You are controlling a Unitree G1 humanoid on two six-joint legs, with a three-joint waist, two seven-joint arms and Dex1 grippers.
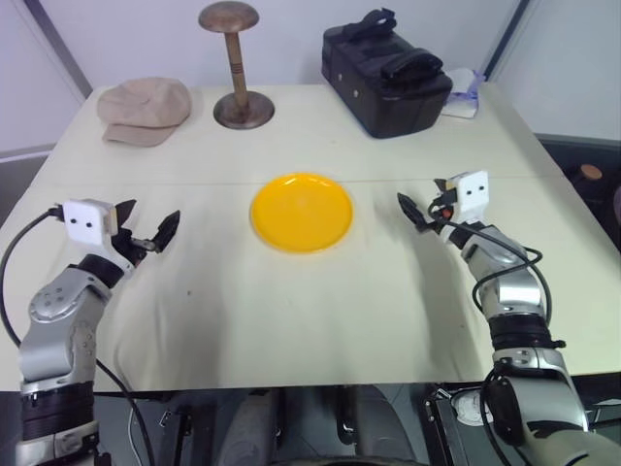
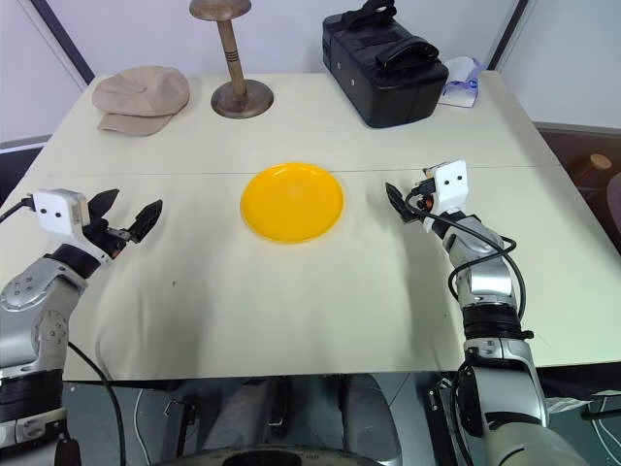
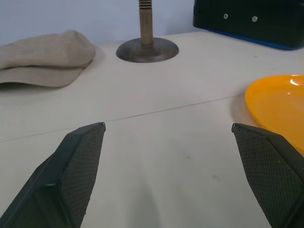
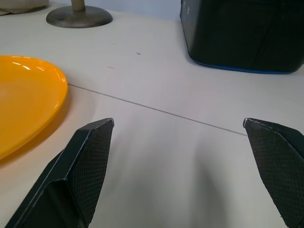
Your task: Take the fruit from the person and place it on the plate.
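The plate (image 1: 302, 212) lies empty at the table's (image 1: 291, 320) centre. The left gripper (image 1: 147, 231) and right gripper (image 1: 419, 212) wait spread apart and empty, probably ready for fruit.

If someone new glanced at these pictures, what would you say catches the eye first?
The bright yellow plate at the middle of the pale table, bare of any fruit. Next, the left gripper and right gripper, open, flanking it. Behind stand a tan cap, a wooden hat stand and a black bag.
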